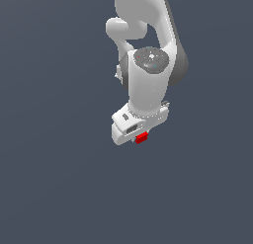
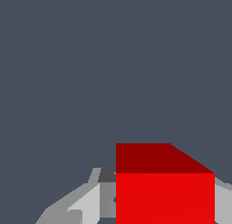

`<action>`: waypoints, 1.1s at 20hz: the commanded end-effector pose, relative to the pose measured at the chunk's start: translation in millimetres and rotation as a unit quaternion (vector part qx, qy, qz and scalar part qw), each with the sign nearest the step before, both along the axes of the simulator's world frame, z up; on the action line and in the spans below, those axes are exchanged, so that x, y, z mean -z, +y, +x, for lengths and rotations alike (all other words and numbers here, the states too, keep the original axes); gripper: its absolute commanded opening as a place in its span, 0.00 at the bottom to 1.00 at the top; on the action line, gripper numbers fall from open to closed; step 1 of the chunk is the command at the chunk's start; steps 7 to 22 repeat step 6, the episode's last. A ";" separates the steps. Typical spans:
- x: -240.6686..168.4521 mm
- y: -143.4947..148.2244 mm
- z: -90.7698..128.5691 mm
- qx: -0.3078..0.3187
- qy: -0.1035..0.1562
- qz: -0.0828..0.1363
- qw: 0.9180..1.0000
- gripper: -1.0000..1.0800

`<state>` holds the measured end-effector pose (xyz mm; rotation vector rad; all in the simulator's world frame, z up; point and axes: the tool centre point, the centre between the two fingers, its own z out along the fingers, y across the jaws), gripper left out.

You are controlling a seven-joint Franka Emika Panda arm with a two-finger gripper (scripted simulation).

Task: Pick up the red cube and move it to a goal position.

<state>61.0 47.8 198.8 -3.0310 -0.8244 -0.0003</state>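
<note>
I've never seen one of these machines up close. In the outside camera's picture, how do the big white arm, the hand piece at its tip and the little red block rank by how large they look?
Largest to smallest, exterior view:
1. The white arm
2. The gripper
3. The red cube, by far the smallest

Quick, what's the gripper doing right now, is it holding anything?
Gripper: closed on the red cube, which sits between its fingers.
</note>
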 end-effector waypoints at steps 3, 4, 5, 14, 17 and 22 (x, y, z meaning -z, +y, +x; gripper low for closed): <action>-6.1 1.4 5.6 0.000 0.000 0.000 1.000 0.00; -6.5 1.5 6.1 0.000 0.000 0.000 1.000 0.00; -6.7 1.5 6.4 0.000 0.000 0.000 1.000 0.00; -6.8 1.5 6.5 0.000 0.000 0.000 1.000 0.00; -6.8 1.5 6.5 0.000 0.000 0.000 1.000 0.00; -6.8 1.5 6.5 0.000 0.000 0.000 1.000 0.00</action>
